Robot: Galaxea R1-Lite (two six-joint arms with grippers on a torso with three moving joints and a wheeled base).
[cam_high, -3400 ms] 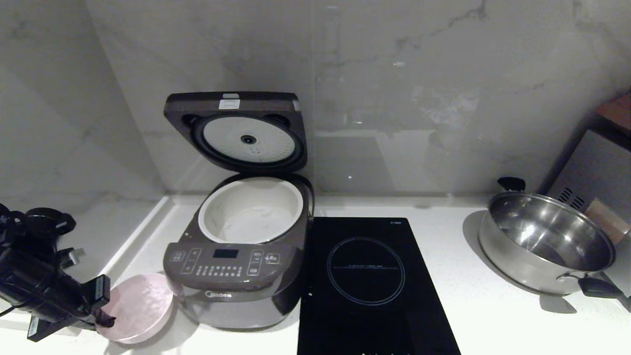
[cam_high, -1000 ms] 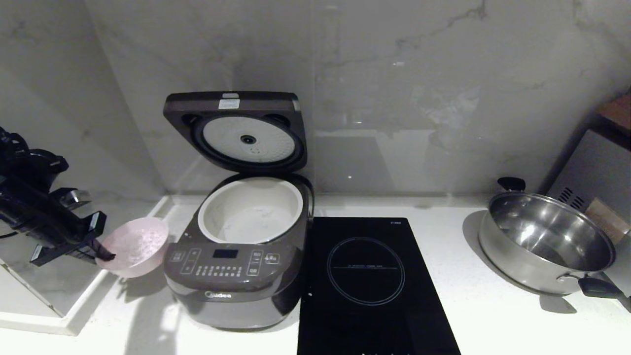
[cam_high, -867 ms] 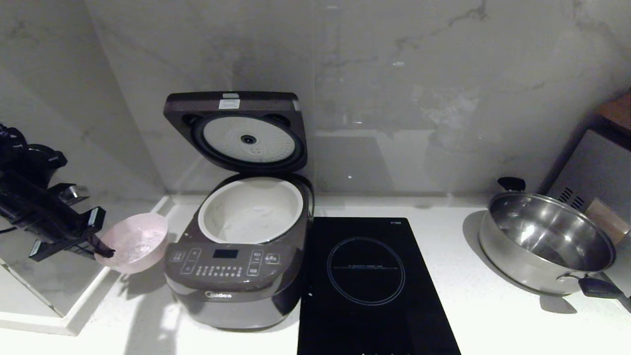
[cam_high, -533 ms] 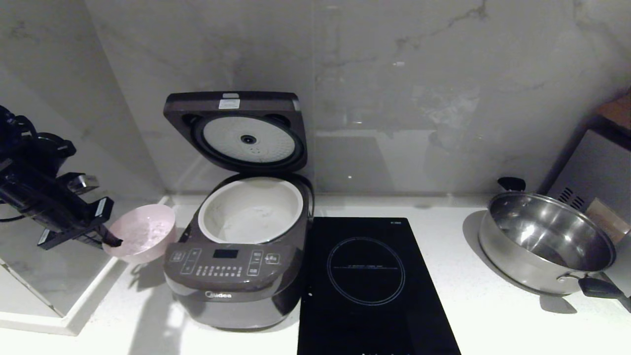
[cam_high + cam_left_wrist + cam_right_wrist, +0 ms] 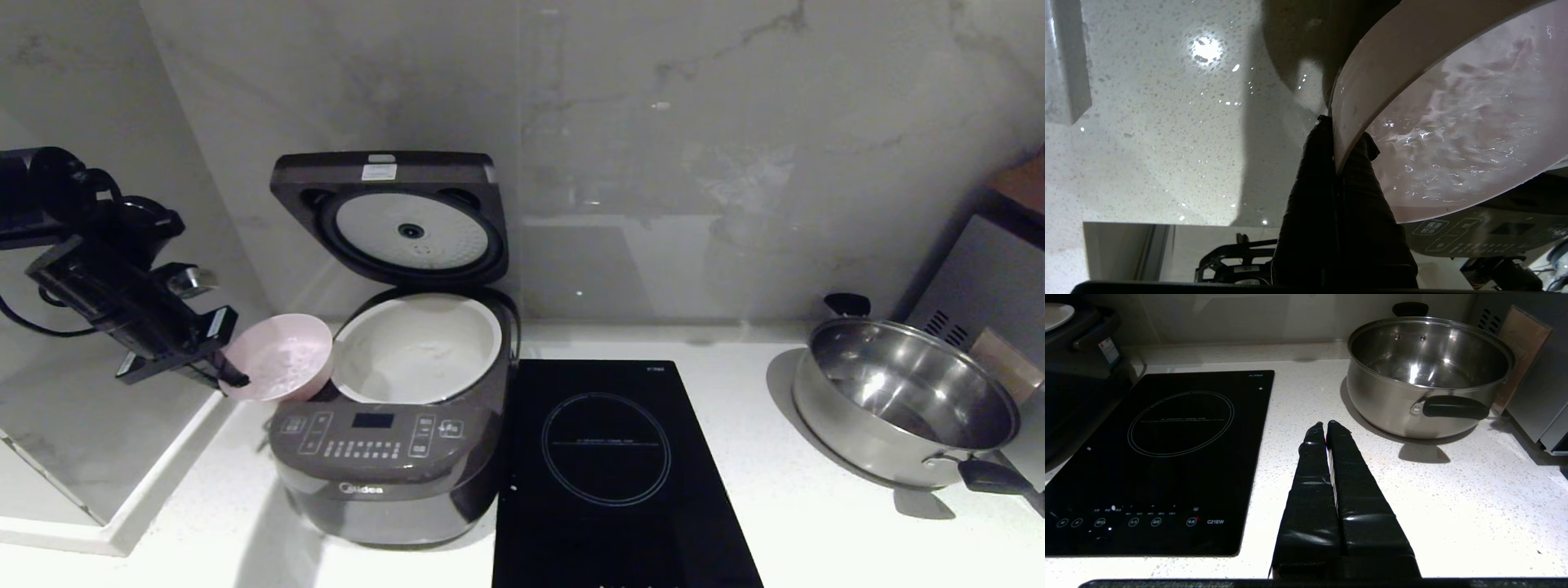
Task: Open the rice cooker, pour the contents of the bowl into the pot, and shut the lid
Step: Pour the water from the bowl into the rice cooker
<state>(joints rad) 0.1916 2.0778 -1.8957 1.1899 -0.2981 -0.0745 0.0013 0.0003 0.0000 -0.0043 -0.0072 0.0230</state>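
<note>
From the head view, the rice cooker (image 5: 392,425) sits with its lid (image 5: 392,216) standing up at 12 o'clock. The white pot (image 5: 418,349) inside is open. The left gripper (image 5: 233,376) holds the pink bowl (image 5: 277,358) in the air at the pot's 9 o'clock, touching or just over its rim.

From the left wrist view, the fingers (image 5: 1310,196) pinch the bowl's thin rim. The bowl looks light, stiff and slippery, with wet stuff inside, so I think it could slip or spill when tipped. The rim is the place to hold.

From the right wrist view, the right gripper (image 5: 1326,430) is shut with nothing in it, above the counter (image 5: 1453,498).
</note>
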